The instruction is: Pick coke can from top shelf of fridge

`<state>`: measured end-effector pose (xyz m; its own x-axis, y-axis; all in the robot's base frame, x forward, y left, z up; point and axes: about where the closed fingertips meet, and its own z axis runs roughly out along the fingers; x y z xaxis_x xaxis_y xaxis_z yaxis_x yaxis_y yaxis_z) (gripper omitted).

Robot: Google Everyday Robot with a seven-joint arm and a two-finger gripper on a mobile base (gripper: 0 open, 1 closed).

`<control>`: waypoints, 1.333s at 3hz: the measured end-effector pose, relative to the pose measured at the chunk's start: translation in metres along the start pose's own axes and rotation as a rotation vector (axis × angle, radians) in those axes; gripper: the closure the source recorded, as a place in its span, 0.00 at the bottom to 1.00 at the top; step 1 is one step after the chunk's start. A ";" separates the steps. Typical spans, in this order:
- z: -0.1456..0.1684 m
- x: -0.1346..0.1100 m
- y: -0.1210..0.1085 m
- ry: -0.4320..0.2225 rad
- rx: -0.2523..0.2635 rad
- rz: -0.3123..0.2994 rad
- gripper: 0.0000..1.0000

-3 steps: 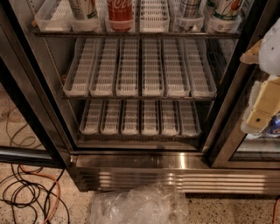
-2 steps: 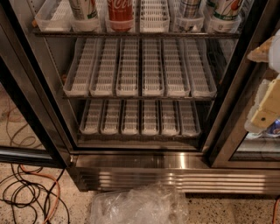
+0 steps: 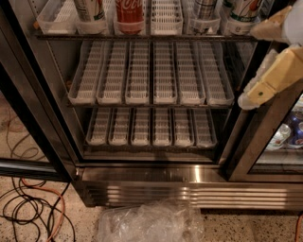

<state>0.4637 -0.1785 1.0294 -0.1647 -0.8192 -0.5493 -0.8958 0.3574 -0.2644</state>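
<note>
The beige two-finger gripper (image 3: 252, 65) hangs at the right, jaws spread and empty, presumably readied for reaching. The red cylindrical coke can (image 3: 129, 14) stands left of centre on the wire top shelf (image 3: 57, 36).

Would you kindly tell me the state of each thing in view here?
coke can, upright on the top shelf, not grasped.
fridge, door open.
tool, open, empty, at the right of the fridge opening.
lower trays, no cans.
plastic bag, crumpled on the floor.
</note>
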 end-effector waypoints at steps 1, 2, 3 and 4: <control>-0.004 -0.008 0.003 -0.024 -0.002 -0.001 0.00; -0.001 -0.011 0.006 -0.046 -0.007 -0.003 0.00; 0.029 -0.042 0.012 -0.119 -0.062 -0.048 0.00; 0.056 -0.091 0.011 -0.217 -0.104 -0.121 0.00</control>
<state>0.4916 -0.0746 1.0322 0.0286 -0.7339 -0.6787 -0.9429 0.2056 -0.2621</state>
